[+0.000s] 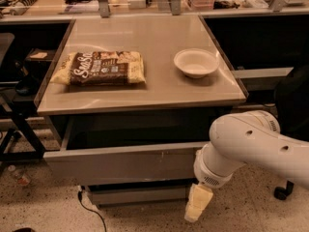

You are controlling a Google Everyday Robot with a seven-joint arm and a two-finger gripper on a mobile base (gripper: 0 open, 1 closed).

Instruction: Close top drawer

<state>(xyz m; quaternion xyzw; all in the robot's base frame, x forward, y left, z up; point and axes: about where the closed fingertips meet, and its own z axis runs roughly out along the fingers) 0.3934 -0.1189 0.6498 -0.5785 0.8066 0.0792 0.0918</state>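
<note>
The gripper [198,204] is hanging at five o'clock, below the top drawer [120,163] front; whether it is open or closed, I cannot tell. Pushing from there, it is risking sliding underneath.

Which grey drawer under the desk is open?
The wide, shallow grey metal top drawer, pulled out past the tabletop; the narrower grey drawer front below it sits set back. The gripper hangs below the open drawer's front.

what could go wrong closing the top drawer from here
The gripper hangs at the right end of the top drawer, below its front, so a push may slip under it or skew it. A hard shove might also jolt the bowl near the right edge of the desk.
</note>
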